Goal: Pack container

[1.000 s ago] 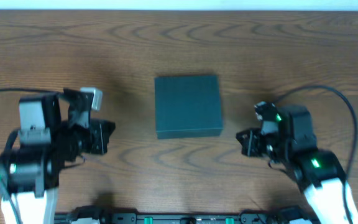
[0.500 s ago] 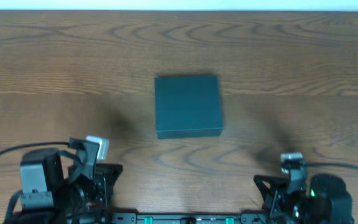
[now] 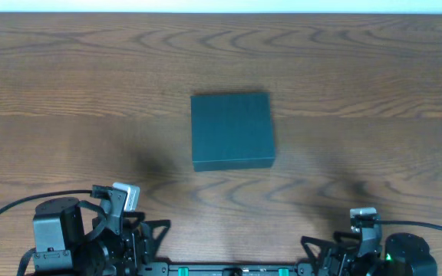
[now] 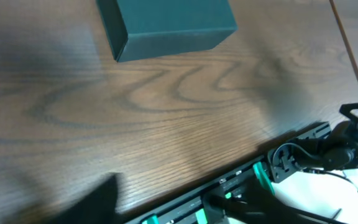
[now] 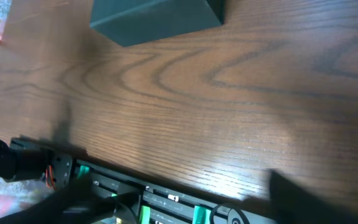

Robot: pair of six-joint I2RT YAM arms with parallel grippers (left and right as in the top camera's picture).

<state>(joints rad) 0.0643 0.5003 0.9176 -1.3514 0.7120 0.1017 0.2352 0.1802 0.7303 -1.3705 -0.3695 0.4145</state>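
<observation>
Just plain dark green container (image 3: pixel 232 130)

We see the dark green, matte, rectangular cardboard container (image 3: pixel 232 130) on the brown wood-grain table (image 3: pixel 67 100), well ahead of both grippers. It lies forward and to the right of the left gripper (image 3: pixel 150 230), and forward and to the left of the right gripper (image 3: pixel 317 249). Between the grippers, slightly behind them, the black rail (image 3: pixel 229 270) runs along the table's near edge.

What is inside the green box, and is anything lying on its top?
Nothing lies on the box; its flat top is bare. The box is closed, so what is inside cannot be seen.
</observation>
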